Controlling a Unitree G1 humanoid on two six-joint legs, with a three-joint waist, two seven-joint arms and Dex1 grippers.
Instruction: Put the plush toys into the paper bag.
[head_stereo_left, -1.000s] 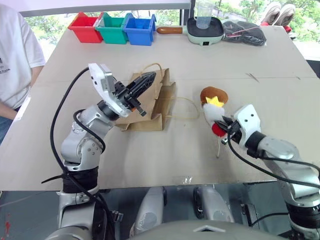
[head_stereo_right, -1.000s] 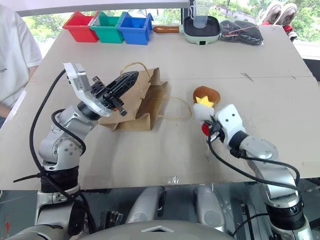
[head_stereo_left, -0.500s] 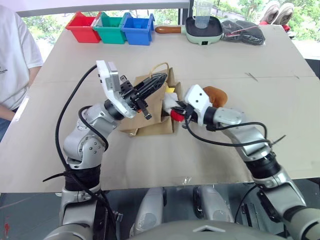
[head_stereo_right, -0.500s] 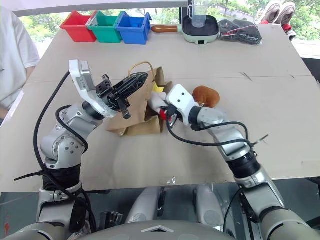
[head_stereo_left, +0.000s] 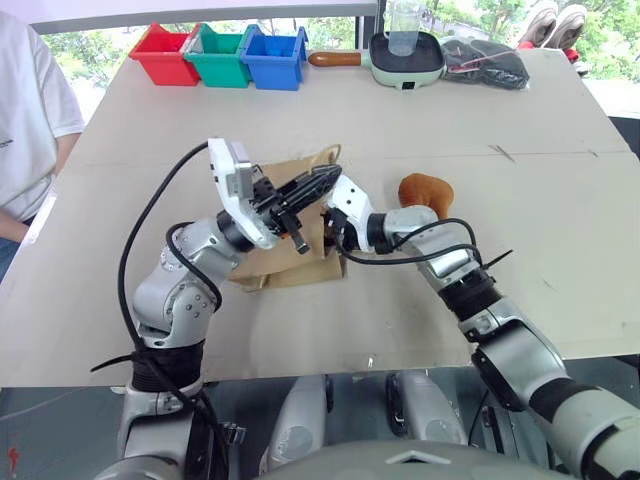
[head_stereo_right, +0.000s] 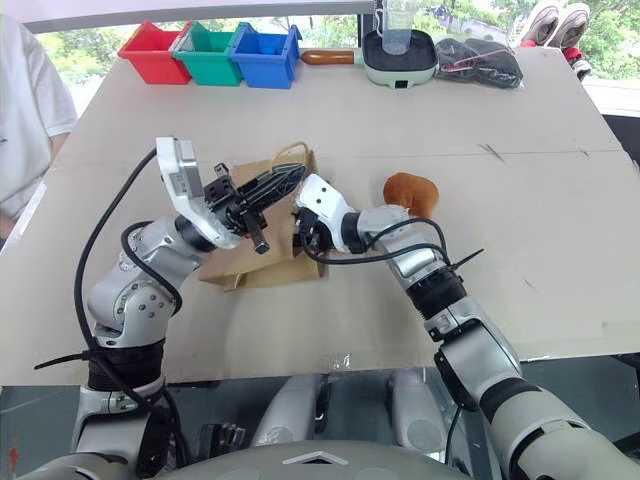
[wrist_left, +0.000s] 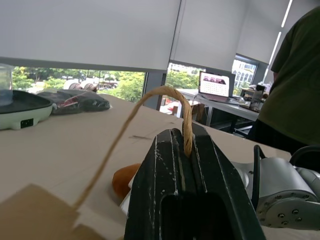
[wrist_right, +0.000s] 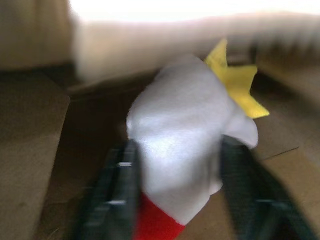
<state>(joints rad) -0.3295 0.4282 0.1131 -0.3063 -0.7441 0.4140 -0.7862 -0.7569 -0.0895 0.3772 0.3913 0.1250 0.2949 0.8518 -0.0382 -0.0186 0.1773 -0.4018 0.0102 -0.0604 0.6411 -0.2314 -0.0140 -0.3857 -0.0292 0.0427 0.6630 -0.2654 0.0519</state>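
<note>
Since a second ago the right arm has swung across from the table's right side to the mouth of the paper bag (head_stereo_left: 285, 262), carrying the white-and-red plush toy (wrist_right: 180, 150) with it. On the left, the left gripper (wrist_left: 186, 150) is clamped shut on one twisted-paper handle (wrist_left: 150, 107), holding the bag's mouth lifted off the table (head_stereo_left: 400, 130). Beside it, the right gripper (wrist_right: 181, 200) reaches into that opening; the toy sits between its spread fingers (wrist_right: 117, 195), inside brown paper walls, and whether they still press it I cannot tell. Further right, the orange-brown plush toy (head_stereo_left: 425, 189) lies on the table, just behind the right forearm, outside the bag.
</note>
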